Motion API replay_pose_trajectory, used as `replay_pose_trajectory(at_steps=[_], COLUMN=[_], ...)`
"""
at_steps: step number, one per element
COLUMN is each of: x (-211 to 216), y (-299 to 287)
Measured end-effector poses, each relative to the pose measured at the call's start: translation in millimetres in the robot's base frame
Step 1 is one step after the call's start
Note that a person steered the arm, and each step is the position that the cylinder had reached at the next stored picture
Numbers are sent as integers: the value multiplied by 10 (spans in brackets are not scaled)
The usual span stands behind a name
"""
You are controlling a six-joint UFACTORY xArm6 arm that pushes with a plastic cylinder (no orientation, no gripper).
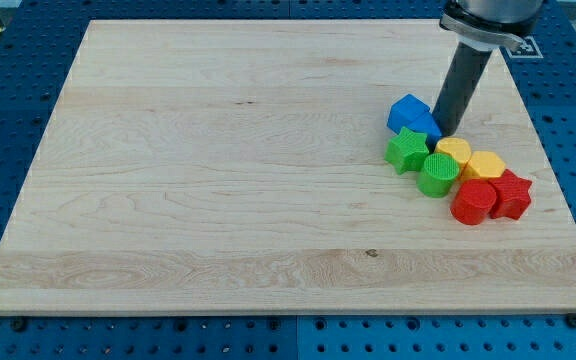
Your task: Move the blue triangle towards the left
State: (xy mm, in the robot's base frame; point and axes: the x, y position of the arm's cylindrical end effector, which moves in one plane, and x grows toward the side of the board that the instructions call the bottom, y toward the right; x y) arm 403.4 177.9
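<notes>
The blue triangle lies on the wooden board at the view's right, pressed against a second blue block just above and left of it. My tip stands at the blue triangle's right edge, touching or almost touching it. Directly below the blue blocks sit a green star and a green cylinder.
A yellow block and a yellow hexagon lie right of the green ones. A red cylinder and a red star lie below them. The board's right edge is close by; blue perforated table surrounds the board.
</notes>
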Motion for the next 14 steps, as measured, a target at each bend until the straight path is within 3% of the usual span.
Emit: replay_pose_trajectory(at_steps=[2,5,8,11,14], x=[-80,-67,-32,47,143], y=[-172,311,-161,-8,-293])
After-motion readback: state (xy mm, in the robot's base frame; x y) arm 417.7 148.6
